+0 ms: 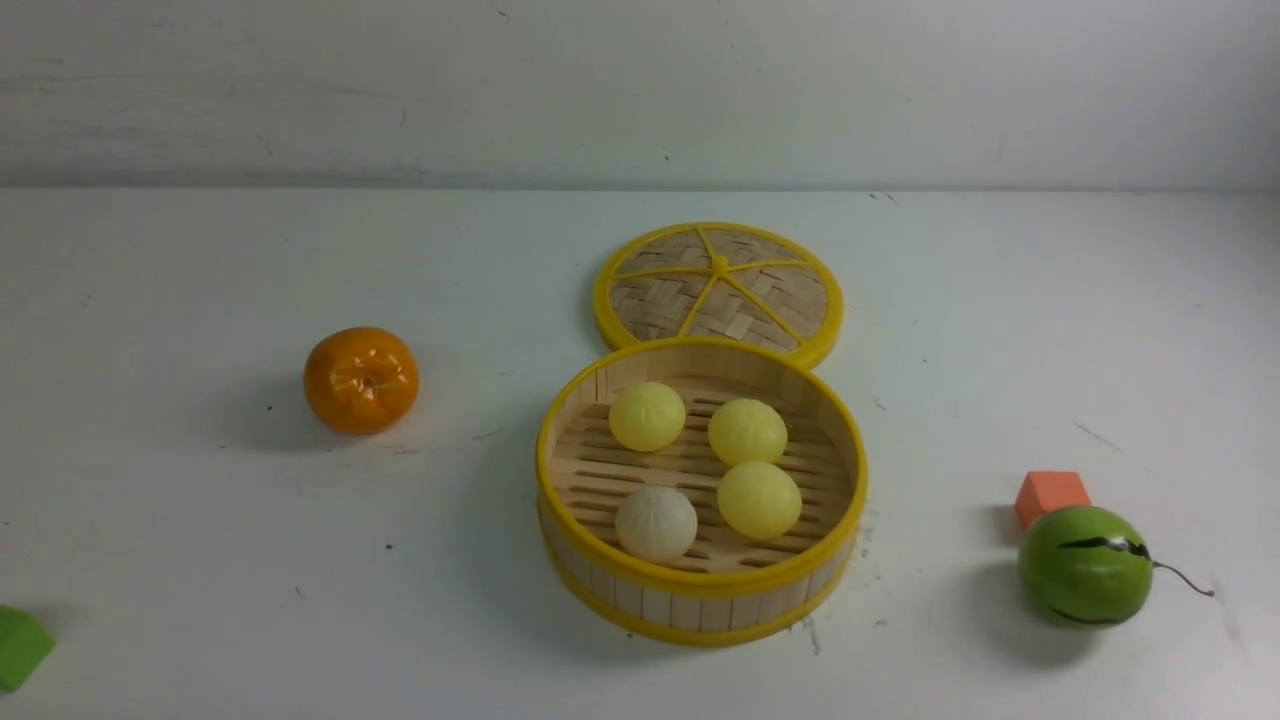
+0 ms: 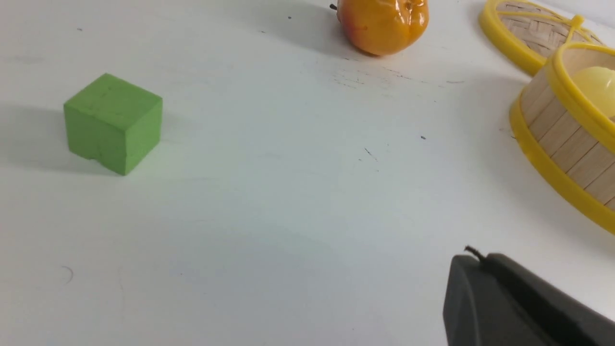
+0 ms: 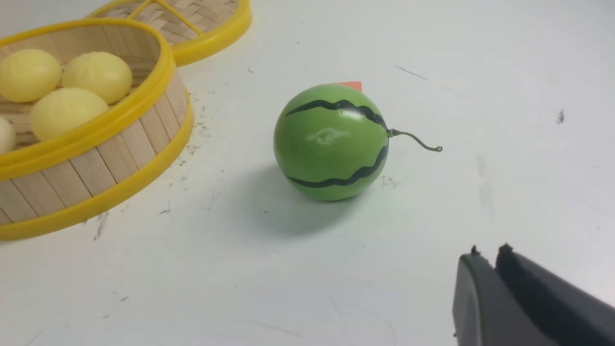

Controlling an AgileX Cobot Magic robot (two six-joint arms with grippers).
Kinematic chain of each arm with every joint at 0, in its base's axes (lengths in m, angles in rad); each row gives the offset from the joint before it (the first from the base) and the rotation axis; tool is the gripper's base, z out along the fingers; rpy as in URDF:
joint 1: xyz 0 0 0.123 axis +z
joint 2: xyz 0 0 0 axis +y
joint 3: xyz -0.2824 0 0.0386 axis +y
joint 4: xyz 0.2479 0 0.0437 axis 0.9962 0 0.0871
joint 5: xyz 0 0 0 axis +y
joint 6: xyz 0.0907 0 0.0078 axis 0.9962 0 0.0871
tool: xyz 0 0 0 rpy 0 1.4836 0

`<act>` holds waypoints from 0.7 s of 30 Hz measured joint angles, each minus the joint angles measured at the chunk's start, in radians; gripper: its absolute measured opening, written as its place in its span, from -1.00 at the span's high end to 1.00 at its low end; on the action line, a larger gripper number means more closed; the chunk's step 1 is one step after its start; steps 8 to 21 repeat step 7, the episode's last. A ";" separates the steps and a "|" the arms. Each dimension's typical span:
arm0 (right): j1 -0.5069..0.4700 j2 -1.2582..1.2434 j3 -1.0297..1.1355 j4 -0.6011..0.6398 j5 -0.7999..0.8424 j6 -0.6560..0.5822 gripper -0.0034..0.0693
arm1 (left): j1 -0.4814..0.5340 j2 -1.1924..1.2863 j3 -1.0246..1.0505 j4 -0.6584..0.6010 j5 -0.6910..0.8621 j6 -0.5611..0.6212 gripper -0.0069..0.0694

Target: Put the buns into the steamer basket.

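The steamer basket [image 1: 700, 600] stands at the table's middle, holding three pale yellow buns [image 1: 747, 431] and one off-white pleated bun [image 1: 656, 523]. Neither arm shows in the front view. In the left wrist view my left gripper [image 2: 480, 257] hangs over bare table, shut and empty, with the basket's wall [image 2: 562, 144] off to one side. In the right wrist view my right gripper [image 3: 487, 252] has its fingers pressed together and holds nothing. It hovers short of the green melon, with the basket [image 3: 96, 168] and its yellow buns [image 3: 67, 113] beyond.
The woven lid [image 1: 719, 290] lies flat behind the basket. A glossy tangerine [image 1: 361, 380] sits to the left and a green block [image 1: 20, 645] at the front left edge. At the right are a green melon [image 1: 1085, 565] with a stem and an orange block [image 1: 1051, 495].
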 joint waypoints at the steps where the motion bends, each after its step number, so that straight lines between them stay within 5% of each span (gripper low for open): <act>1: 0.000 0.000 0.000 0.000 0.000 0.000 0.76 | 0.000 0.000 0.000 0.000 0.000 0.000 0.85; 21: 0.000 0.000 0.000 0.000 0.000 0.000 0.73 | 0.000 0.000 0.000 0.000 0.000 0.000 0.85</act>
